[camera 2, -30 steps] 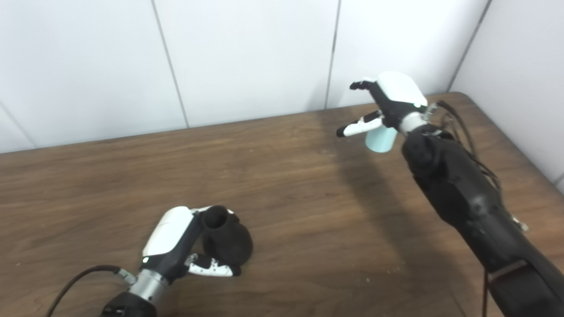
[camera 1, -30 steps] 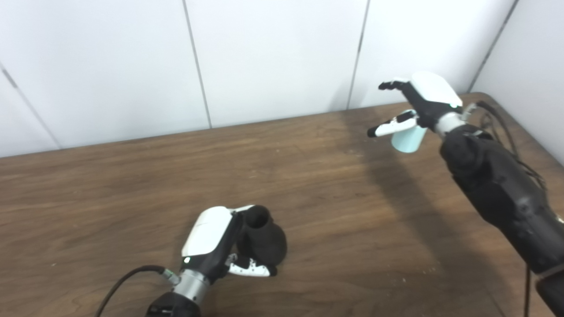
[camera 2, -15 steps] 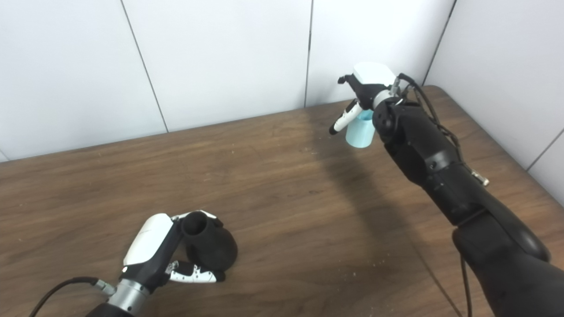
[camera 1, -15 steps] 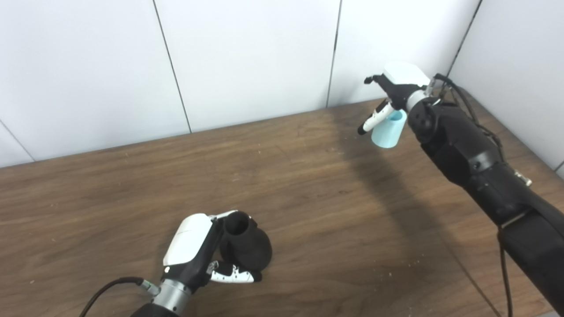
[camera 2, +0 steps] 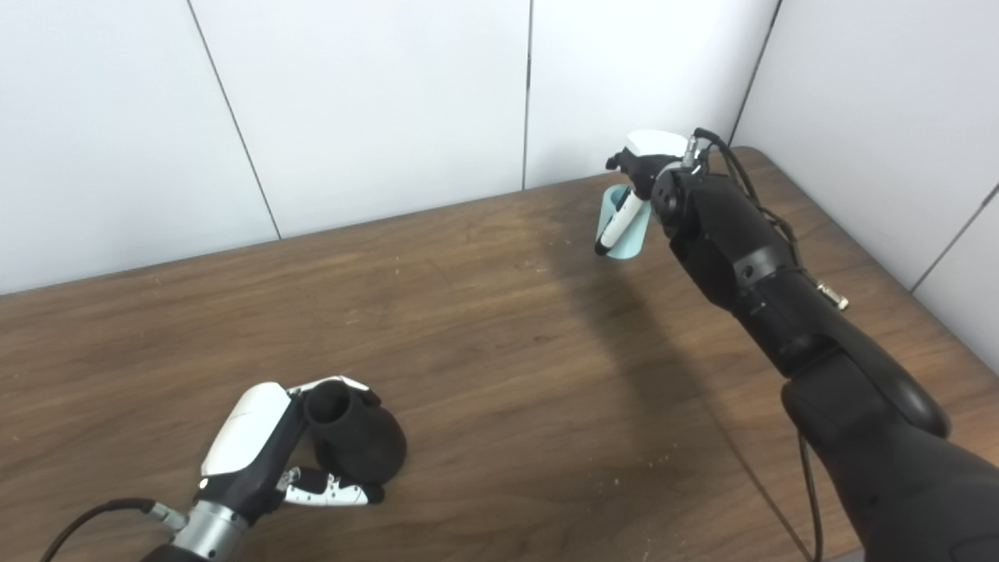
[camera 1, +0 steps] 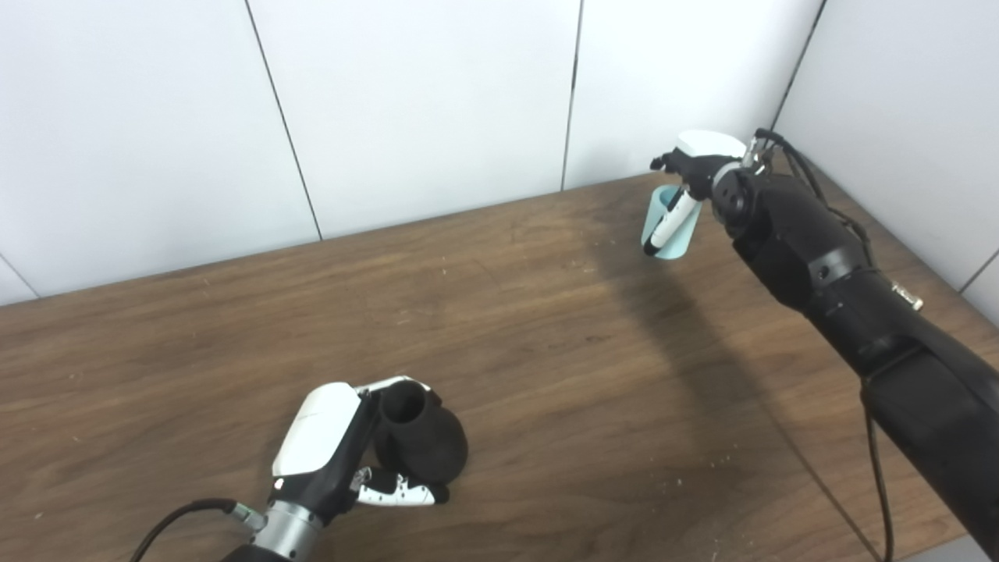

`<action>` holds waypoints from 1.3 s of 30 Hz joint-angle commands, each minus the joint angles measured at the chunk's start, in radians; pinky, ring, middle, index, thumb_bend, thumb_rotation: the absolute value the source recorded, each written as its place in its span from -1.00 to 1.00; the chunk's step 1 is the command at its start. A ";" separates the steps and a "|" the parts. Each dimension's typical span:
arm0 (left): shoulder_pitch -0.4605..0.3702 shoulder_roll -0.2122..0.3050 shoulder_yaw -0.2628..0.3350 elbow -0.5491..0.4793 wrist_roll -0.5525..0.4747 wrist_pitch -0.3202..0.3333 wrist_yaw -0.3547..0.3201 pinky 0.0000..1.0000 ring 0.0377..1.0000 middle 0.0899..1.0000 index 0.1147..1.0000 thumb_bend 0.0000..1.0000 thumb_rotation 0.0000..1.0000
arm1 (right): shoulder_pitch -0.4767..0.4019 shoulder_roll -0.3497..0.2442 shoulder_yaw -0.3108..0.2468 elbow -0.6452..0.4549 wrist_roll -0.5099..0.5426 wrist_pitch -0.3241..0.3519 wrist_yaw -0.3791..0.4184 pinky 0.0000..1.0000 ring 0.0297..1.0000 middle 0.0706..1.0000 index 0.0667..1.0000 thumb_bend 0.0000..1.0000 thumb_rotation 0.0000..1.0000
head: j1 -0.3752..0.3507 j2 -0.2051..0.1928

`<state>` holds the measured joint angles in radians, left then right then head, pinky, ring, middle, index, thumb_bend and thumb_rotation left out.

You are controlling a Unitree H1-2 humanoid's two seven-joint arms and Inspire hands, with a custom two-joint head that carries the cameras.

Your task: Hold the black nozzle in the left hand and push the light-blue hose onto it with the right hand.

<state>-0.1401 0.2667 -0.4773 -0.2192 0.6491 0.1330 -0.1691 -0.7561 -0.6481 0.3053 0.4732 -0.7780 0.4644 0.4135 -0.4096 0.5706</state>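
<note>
White wall panels behind, brown wooden table (camera 1: 546, 328) in front. Near the front left edge: left hand (camera 1: 332, 449) wrapped around the black nozzle (camera 1: 421, 441), fingers curled behind it and thumb across its base; nozzle standing on the wood, open neck tilted up toward the hand. Whether gripped firmly or only cradled: cannot tell for sure, though the wrap looks like a hold. Bare wood across the middle, crossed by a dark shadow. Far right, near the back corner: right hand (camera 1: 691, 168) over the light-blue hose (camera 1: 665, 226), a short tube standing upright, thumb lying down its front wall, other fingers held out above its rim. Not yet closed on it.

Progress, judged from the layout: early. Nozzle apparently secured, so the left-hand half looks done. Hose not yet lifted, well apart from the nozzle, so remaining: grasp, carry across the table, align with the neck, push on.

Count: one nozzle, one hose piece, two hands, one table.
</note>
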 commanded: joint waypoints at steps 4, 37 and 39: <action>0.071 0.034 -0.023 0.067 -0.009 0.042 -0.097 0.30 0.14 -0.14 -0.15 0.05 -1.00 | -0.038 -0.027 -0.029 -0.042 -0.055 0.005 0.014 0.33 0.45 0.62 0.70 0.82 -0.67 | 0.004 0.001; 0.062 0.036 -0.033 0.062 0.002 0.053 -0.106 0.32 0.17 -0.13 -0.15 0.05 -1.00 | 0.008 -0.006 -0.060 -0.052 -0.024 -0.018 -0.074 0.11 0.25 0.45 0.52 0.68 -0.97 | 0.022 0.018; 0.062 0.035 -0.033 0.062 0.000 0.055 -0.107 0.28 0.17 -0.13 -0.15 0.05 -1.00 | 0.010 -0.008 -0.058 -0.056 -0.023 -0.019 -0.075 0.11 0.25 0.43 0.51 0.68 -0.97 | 0.022 0.018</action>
<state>-0.1411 0.2684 -0.4804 -0.2194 0.6403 0.1333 -0.1696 -0.7104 -0.6172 0.2542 0.4544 -0.7990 0.4577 0.3682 -0.3866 0.5875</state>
